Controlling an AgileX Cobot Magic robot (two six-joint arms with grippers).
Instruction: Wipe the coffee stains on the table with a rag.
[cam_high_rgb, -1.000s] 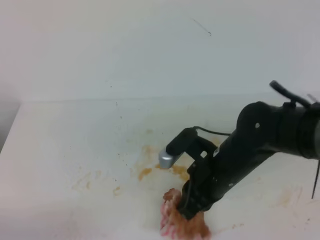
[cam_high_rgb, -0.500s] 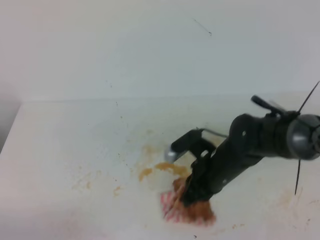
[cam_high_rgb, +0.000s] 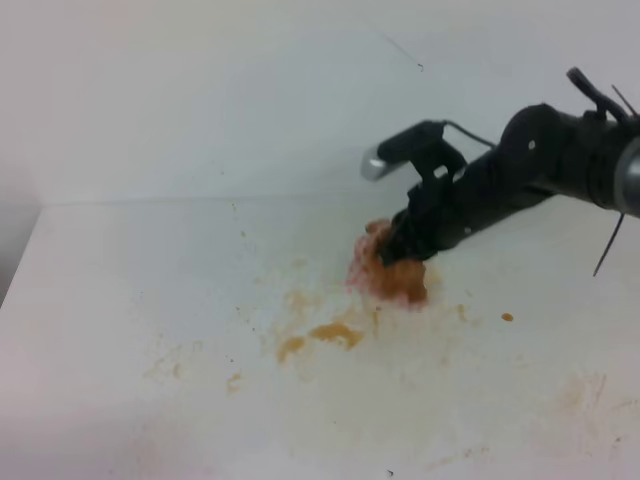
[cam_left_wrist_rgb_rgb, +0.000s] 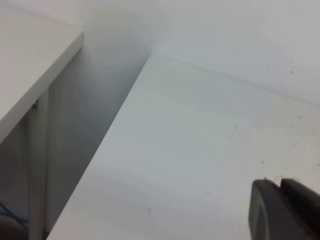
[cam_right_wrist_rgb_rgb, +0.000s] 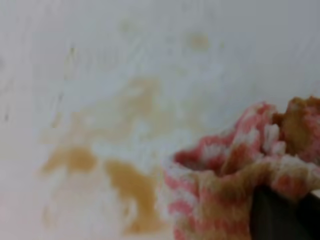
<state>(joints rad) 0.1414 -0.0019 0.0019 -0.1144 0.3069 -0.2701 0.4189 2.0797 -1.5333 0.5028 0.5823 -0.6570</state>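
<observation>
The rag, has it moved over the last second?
Yes. The rag, held in the right gripper, has gone from the table's near edge, past the orange-brown coffee stains, toward the back wall.

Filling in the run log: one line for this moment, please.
right gripper: shut on rag | rag: at table's far side | coffee stains: unwiped, nearer camera | left gripper: idle

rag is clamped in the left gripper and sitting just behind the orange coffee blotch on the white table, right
Not quite: the rag is clamped in the right gripper, not the left. The exterior high view shows that arm reaching in from the right with its jaws shut on the cloth. The rest holds: the rag sits just behind the orange coffee blotch on the white table.
</observation>
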